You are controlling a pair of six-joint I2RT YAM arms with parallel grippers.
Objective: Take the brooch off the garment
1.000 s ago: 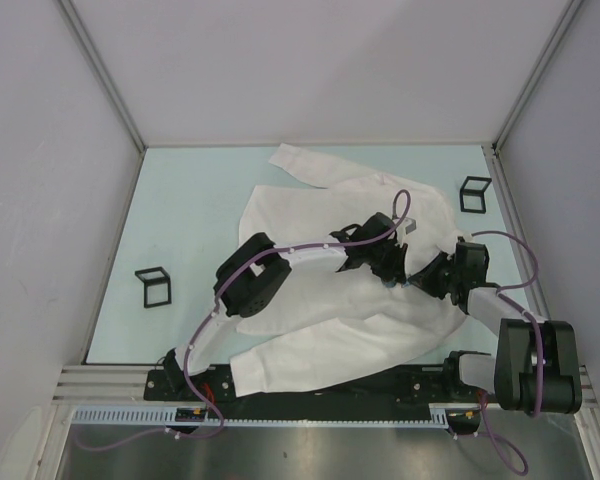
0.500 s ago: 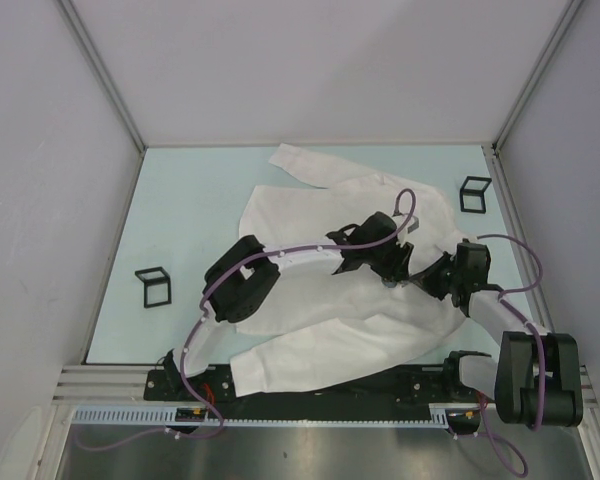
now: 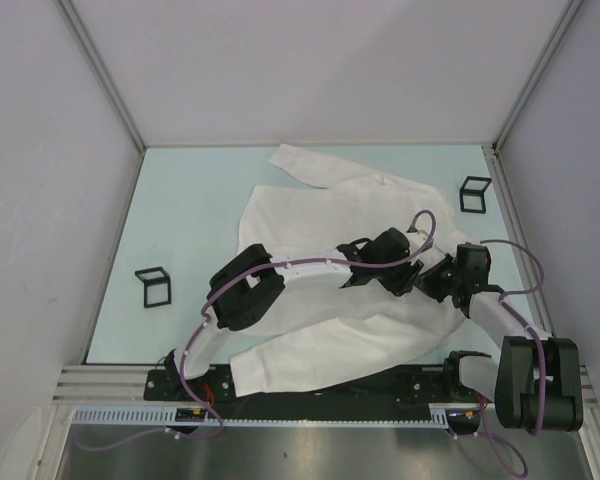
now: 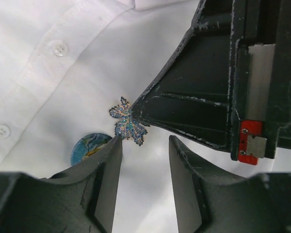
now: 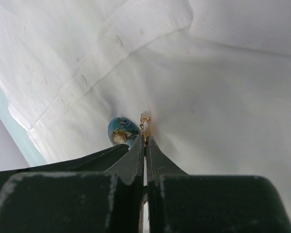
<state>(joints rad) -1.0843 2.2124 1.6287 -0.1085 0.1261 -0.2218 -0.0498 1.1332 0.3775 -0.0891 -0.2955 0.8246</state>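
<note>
A pale green table [image 3: 180, 210] inside plain grey-white walls [image 3: 300, 70] carries the large white collared shirt [image 3: 310, 200], spread mid-table. On its front the glittery blue leaf-shaped brooch [image 4: 127, 122] sits just beside a round blue-green badge [image 4: 89, 147], the released left claw [image 4: 145, 143] touching it with one finger, the right claw [image 5: 145, 140] clenched on its edge. From above the claws hide it; the right wrist view shows it only edge-on.

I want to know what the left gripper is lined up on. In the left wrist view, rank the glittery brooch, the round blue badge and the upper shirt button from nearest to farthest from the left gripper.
From the left gripper:
1. glittery brooch, just above its left fingertip.
2. round blue badge, lower left, beside that finger.
3. upper shirt button, far up on the left.
</note>
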